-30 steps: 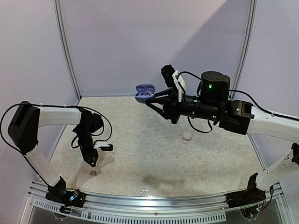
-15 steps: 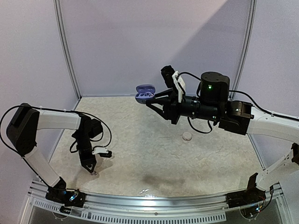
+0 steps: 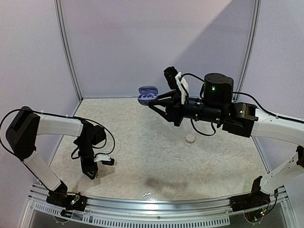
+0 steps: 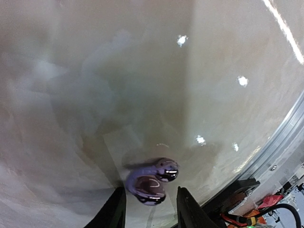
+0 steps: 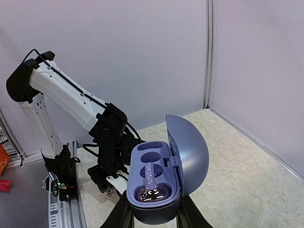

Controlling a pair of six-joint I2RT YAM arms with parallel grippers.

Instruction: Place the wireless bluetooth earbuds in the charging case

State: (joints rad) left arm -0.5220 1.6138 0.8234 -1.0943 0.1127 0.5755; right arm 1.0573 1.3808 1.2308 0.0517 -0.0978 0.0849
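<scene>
Beige tabletop (image 3: 156, 156), near-left edge: now lowered onto dark earbud (image 4: 151, 181), left gripper (image 3: 93, 176) fingers narrowly astride, clamp unclear. Open charging case (image 5: 154, 183) pinched aloft in right gripper (image 3: 154, 100). Pickup likely next.

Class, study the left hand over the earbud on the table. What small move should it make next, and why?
Probably close the left hand on the earbud. In the wrist view the earbud lies on the table between the open fingers, not clearly gripped, while the right hand holds the open case aloft with one slot looking empty.
</scene>
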